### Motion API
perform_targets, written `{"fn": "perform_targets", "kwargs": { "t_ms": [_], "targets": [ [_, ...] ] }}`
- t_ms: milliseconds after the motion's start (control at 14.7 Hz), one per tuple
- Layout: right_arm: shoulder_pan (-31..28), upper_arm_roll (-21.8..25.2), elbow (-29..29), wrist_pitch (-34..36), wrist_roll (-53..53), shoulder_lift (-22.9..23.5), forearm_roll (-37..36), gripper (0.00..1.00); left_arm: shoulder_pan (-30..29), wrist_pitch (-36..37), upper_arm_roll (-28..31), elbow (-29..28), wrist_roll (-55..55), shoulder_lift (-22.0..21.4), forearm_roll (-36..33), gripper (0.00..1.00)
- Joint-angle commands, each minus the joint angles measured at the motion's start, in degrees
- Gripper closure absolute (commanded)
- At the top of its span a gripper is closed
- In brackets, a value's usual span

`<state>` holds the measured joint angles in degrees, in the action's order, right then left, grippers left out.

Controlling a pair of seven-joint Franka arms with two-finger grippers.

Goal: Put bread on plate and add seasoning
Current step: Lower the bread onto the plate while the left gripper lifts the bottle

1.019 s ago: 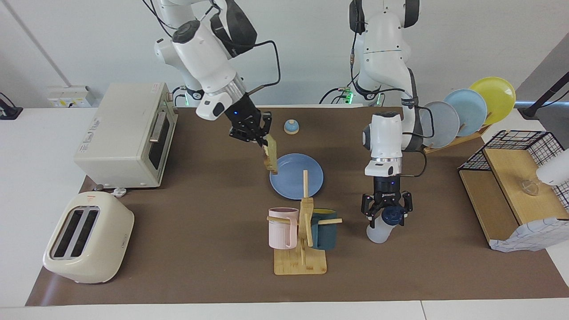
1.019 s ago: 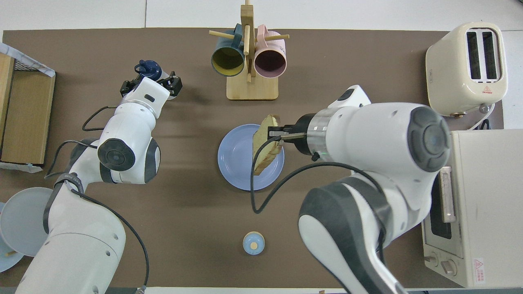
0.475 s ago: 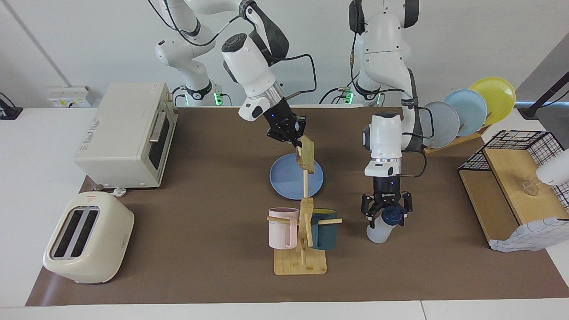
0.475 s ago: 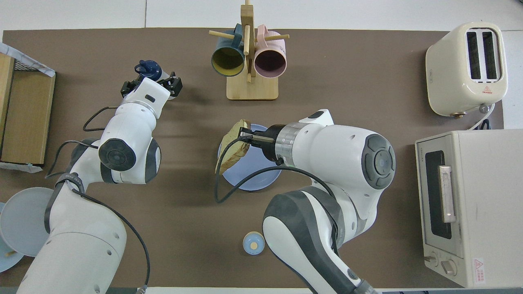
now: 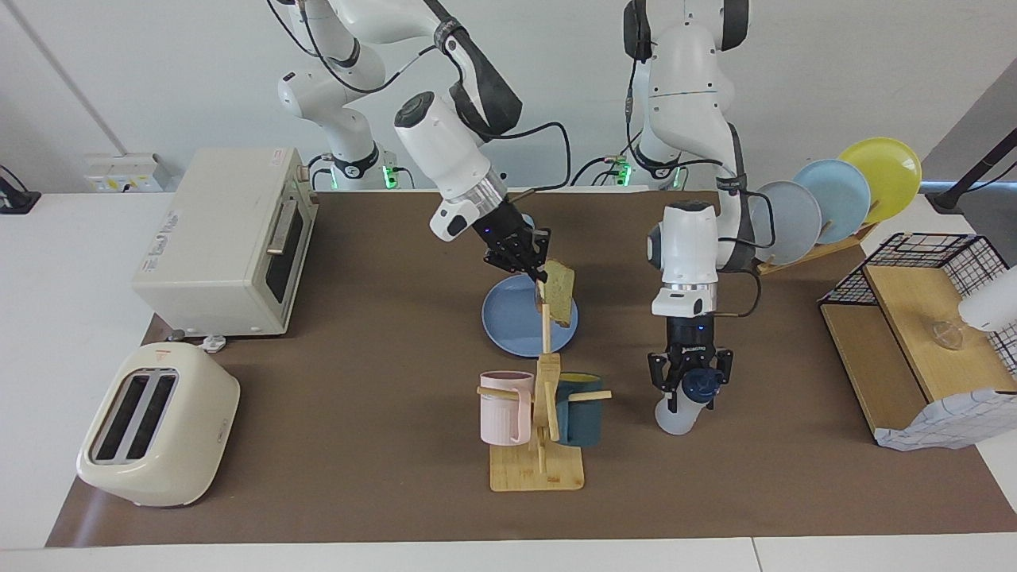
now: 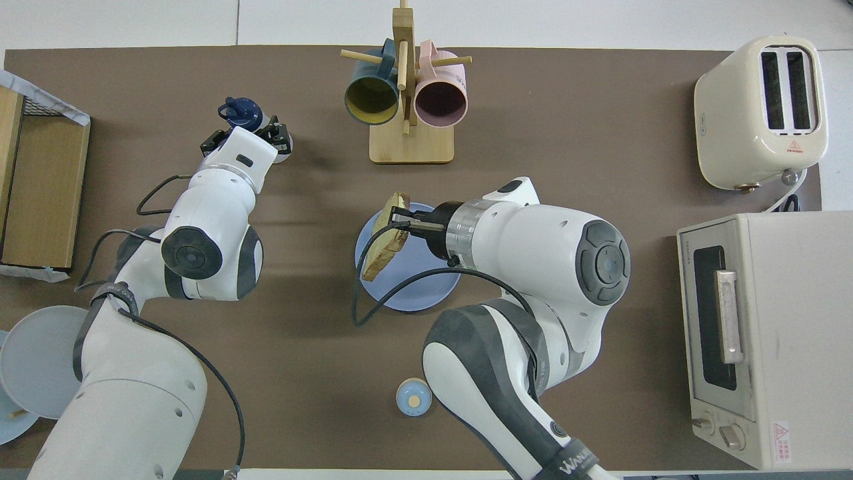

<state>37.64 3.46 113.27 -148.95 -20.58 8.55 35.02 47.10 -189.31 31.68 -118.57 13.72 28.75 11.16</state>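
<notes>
I am holding the bread (image 5: 558,291) clamped by its top crust in my right gripper (image 5: 537,272), hanging tilted just over the plate (image 5: 508,326) below, a light, soft, crumbly slice, while my left gripper (image 5: 690,383) is closing around the seasoning (image 5: 682,407) neck

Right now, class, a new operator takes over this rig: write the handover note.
Right gripper: shut on the bread, held tilted over the plate, not yet laid down.
Left gripper: closing around the seasoning bottle, which stands on the table toward the left arm's end, beside the mug rack.
Done: bread brought to the plate.
Left: lay the bread flat, release, then season it.
</notes>
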Motion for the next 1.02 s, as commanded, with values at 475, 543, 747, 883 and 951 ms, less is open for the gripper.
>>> {"fn": "perform_targets", "kwargs": {
  "t_ms": [475,543,747,883,951],
  "targets": [
    [0.1,-0.6,8.5,-6.7,5.6,-1.9,2.9,1.00,0.2,1.5,1.2,0.9,-0.3,-1.8,1.2,0.55],
    [0.7,-0.6,9.0,-6.8,5.7,-2.0,3.8,1.00,0.2,3.3,1.3,1.4,-0.3,-2.6,1.2,0.55],
    [1.6,-0.6,10.0,-9.6,6.2,-2.2,3.9,1.00,0.2,9.7,1.5,3.1,-0.4,-6.1,1.0,0.55],
    [1.6,-0.6,10.1,-9.7,8.3,-2.2,3.9,1.00,0.2,15.2,1.6,4.4,-0.5,-8.6,0.5,0.55],
    [1.5,-0.6,10.5,-9.8,10.0,-2.3,3.9,1.00,0.2,18.0,1.6,5.6,-0.6,-9.5,0.4,0.55]
  ]
}}
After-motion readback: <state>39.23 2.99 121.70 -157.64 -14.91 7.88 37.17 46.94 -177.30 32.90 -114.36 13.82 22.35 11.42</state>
